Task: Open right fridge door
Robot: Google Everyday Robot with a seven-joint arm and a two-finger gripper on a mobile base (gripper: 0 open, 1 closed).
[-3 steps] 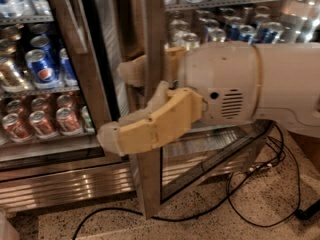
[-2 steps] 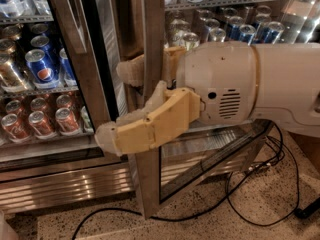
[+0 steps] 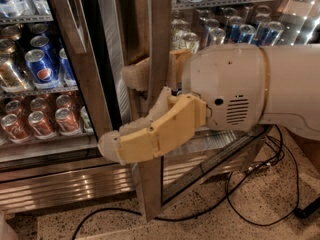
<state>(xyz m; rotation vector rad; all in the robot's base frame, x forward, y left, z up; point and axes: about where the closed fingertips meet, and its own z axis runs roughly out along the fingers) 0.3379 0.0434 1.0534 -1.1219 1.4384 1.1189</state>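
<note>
The right fridge door [image 3: 159, 39] stands ajar, its steel free edge upright in the middle of the camera view and its bottom rail [image 3: 210, 171] angling back to the right. My gripper [image 3: 117, 113] straddles the door's steel bar handle. The near beige finger [image 3: 150, 134] lies across the front of the steel frame and the far finger [image 3: 136, 76] reaches behind the handle, and the gripper is open around the door's handle. My white arm [image 3: 250, 89] comes in from the right and hides the middle of the glass pane.
The left glass door [image 3: 75, 59] is shut, with its steel bar handle [image 3: 67, 14] and blue Pepsi and orange cans [image 3: 40, 66] behind it. More cans [image 3: 240, 31] stand on the right shelves. Black cables [image 3: 260, 184] trail over the speckled floor.
</note>
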